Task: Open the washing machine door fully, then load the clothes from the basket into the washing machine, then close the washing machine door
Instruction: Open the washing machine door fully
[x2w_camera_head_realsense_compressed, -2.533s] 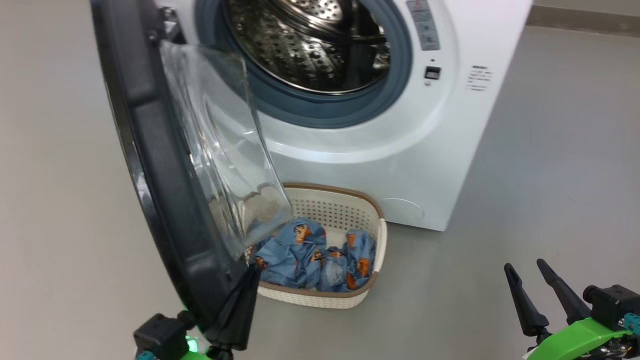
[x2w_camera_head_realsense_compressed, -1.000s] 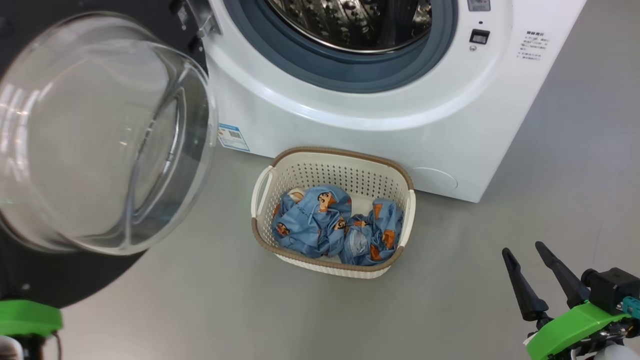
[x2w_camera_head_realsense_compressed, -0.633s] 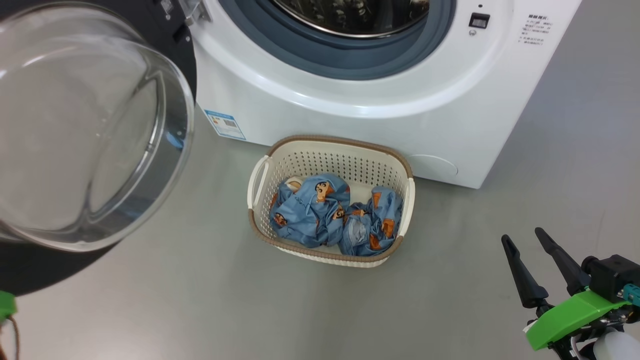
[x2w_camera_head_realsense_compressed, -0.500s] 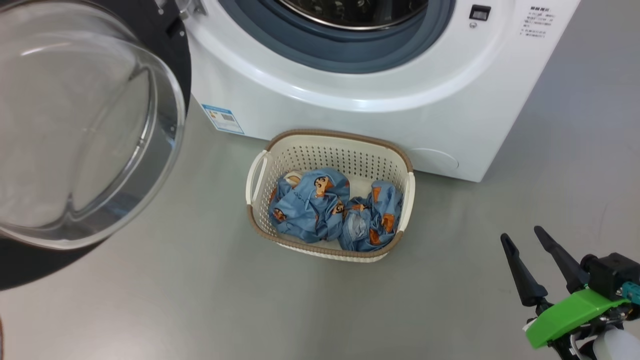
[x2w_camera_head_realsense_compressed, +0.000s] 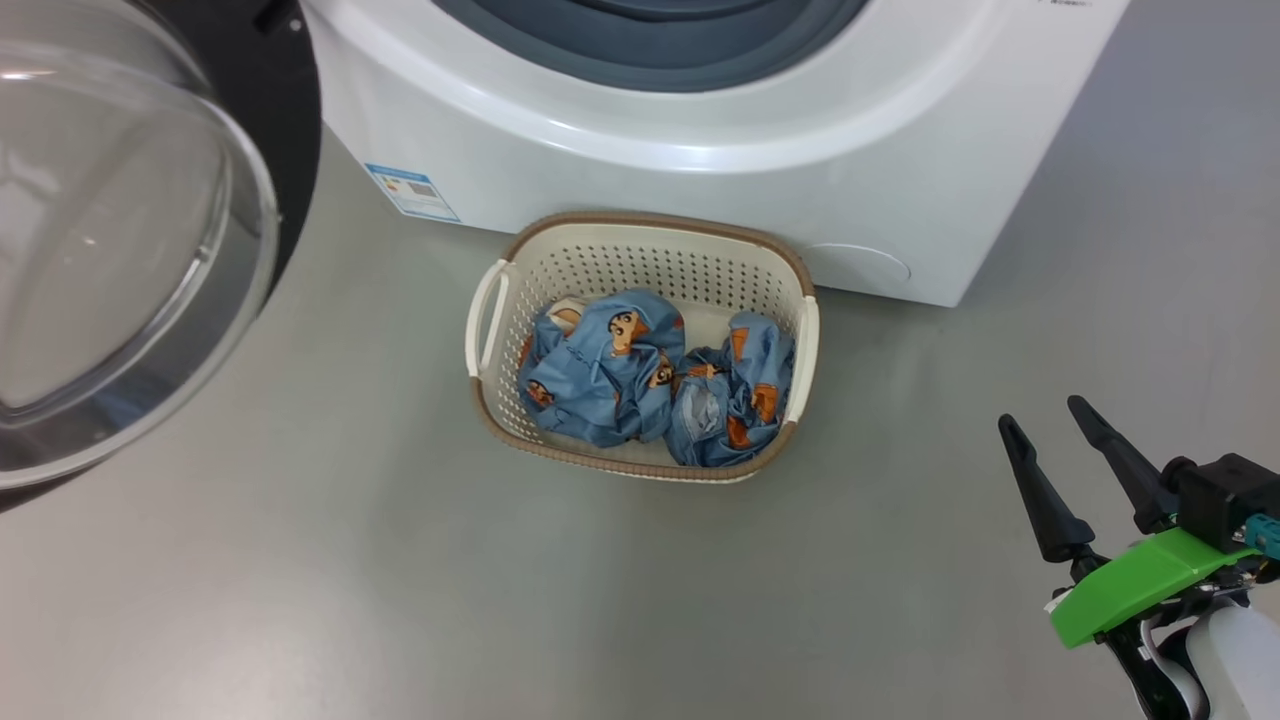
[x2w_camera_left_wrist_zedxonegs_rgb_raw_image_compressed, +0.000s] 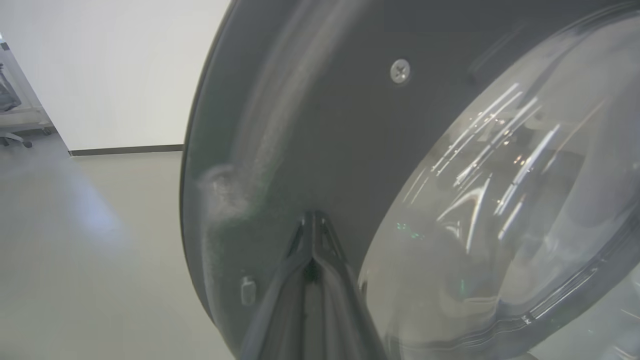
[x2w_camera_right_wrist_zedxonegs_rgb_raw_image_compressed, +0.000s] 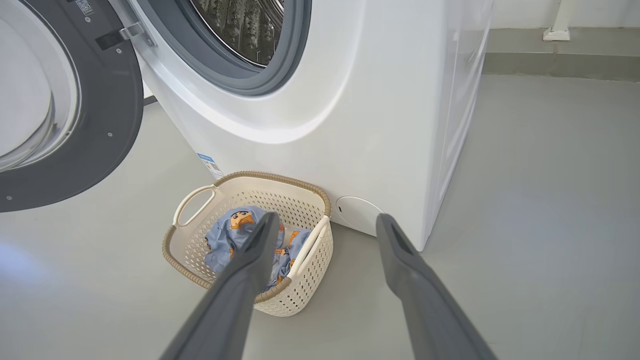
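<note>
**Washing machine door (x2w_camera_head_realsense_compressed: 120, 240) stands wide open, clothes (x2w_camera_head_realsense_compressed: 650, 380) lie in the basket (x2w_camera_head_realsense_compressed: 650, 262)**

The big white washing machine (x2w_camera_head_realsense_compressed: 700, 170) sits on the grey floor (x2w_camera_head_realsense_compressed: 400, 600). Its round black door is swung far out to the robot's left, well away from the hole. A see-through glass bowl bulges out of the middle of the door. From the right wrist view I can see the grey rubber ring (x2w_camera_right_wrist_zedxonegs_rgb_raw_image_compressed: 287, 70) around the hole, and the shiny drum (x2w_camera_right_wrist_zedxonegs_rgb_raw_image_compressed: 240, 25) with its little holes inside.

The cream basket stands on the floor just in front of the washing machine, below the hole. Its far side is very near the white front, but I cannot tell if they touch. Both blue clothes are inside the basket, crumpled up side by side and touching each other. They have orange and brown cartoon figures on them. A small blue sticker (x2w_camera_head_realsense_compressed: 412, 192) sits low on the front of the machine, to the left of the basket.

The left gripper (x2w_camera_left_wrist_zedxonegs_rgb_raw_image_compressed: 312, 222) is right up by the inner side of the door, at the dark ring beside the glass bowl. Its jaws are squeezed together at the tips. I cannot tell if the tips touch the door.

The right gripper (x2w_camera_head_realsense_compressed: 1040, 412) hangs over the floor to the right of the basket, well apart from it. Its jaws stand wide and hold nothing.
</note>
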